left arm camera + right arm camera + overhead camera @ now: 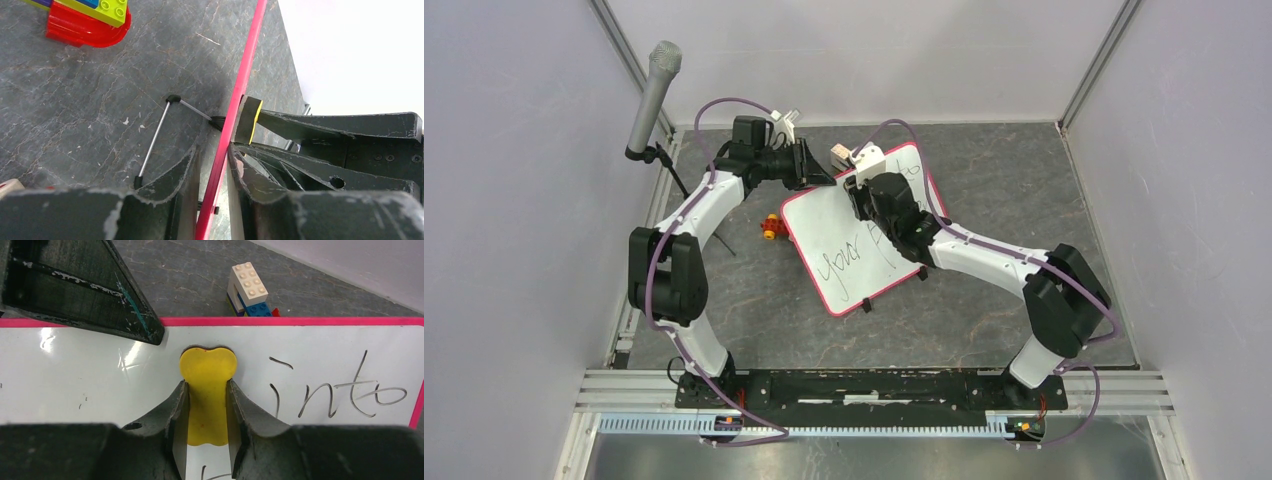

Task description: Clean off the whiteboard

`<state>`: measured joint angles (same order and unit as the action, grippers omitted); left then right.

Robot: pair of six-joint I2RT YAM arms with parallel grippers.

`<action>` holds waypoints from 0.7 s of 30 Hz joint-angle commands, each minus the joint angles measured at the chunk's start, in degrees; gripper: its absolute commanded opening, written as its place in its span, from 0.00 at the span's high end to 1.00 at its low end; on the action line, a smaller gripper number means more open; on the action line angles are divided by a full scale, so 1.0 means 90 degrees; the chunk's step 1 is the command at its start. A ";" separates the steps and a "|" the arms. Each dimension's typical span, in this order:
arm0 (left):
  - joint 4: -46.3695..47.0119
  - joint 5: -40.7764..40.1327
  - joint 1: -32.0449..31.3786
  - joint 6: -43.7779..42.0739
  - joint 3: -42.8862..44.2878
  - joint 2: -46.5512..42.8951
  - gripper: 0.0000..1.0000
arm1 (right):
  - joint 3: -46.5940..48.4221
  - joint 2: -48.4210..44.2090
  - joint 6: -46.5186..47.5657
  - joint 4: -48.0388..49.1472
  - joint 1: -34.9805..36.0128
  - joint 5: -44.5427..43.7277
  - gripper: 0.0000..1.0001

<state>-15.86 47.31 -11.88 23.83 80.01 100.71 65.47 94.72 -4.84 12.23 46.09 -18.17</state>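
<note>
From above, the whiteboard lies skewed on the dark table, roughly midway between the two arms, with black handwriting across its near half. The left arm stretches forward and bends inward, putting the left gripper at the board's far left corner. The right arm leans in from the right with its elbow low, so the right gripper hangs over the board's far half. A small red and yellow toy sits on the table just beside the board's left edge. A microphone stands at the far left.

In the left wrist view, the board's red rim runs between the fingers of the left gripper. One finger is against the rim and the other is just beside it (whether they have clamped, I cannot tell). A thin wire leg juts from the rim onto the table. A yellow-and-black eraser touches the white face just in from the rim.

In the right wrist view, the right gripper is clenched on the yellow eraser, which is pressed flat on the white surface near the far rim, left of the word "into". A stack of toy bricks stands on the table beyond the rim.
</note>
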 commanded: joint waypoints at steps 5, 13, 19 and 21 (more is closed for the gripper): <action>-0.0043 -0.0192 -0.0008 -0.0772 -0.0018 -0.0037 0.83 | -0.0220 -0.0111 -0.0432 0.0366 -0.0205 0.0088 0.73; -0.0137 -0.0763 -0.0126 -0.1494 -0.0082 -0.0196 0.93 | -0.1397 -0.0698 -0.0929 0.0332 -0.0820 -0.0108 0.73; -0.0252 -0.1159 -0.0404 -0.2070 -0.0156 -0.0410 0.98 | -0.1572 -0.0850 -0.0783 0.0466 -0.0606 -0.0151 0.73; -0.0250 -0.1210 -0.0452 -0.2200 -0.0202 -0.0498 0.98 | -0.1309 -0.0739 -0.0710 0.0411 -0.0327 -0.0149 0.73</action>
<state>-16.38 41.52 -14.31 10.94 79.59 98.74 50.54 87.77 -11.79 16.21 39.31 -19.66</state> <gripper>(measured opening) 0.245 0.337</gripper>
